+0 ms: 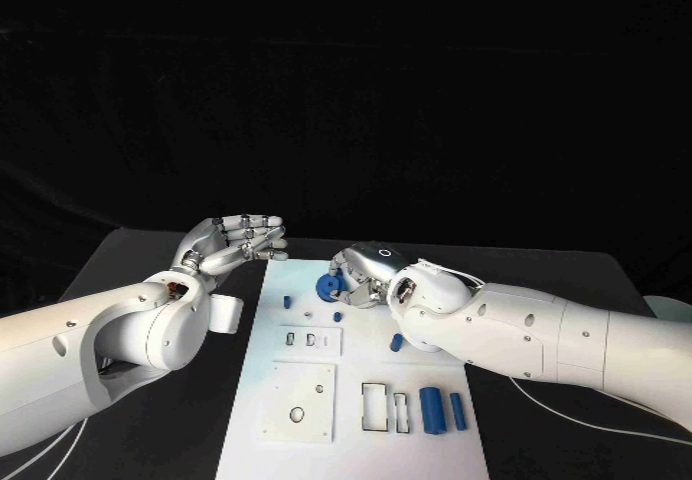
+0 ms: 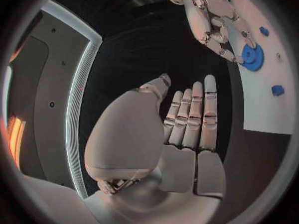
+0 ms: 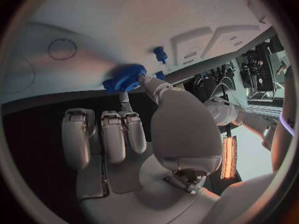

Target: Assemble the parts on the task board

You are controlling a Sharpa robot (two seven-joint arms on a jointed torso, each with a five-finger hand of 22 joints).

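Right now your right hand [image 1: 361, 275] sits over the far end of the task board [image 1: 325, 440], thumb and a fingertip pinched on the blue gear [image 3: 126, 78], the other fingers curled back so they stay off the board. That grip looks meant for seating the gear where it stands. Your left hand [image 1: 231, 243] hovers off the board's far left corner, fingers straight and together, holding nothing, likely kept out of the way. Along the board's near right edge two blue bars [image 1: 443, 408] lie beside empty slots, waiting their turn.
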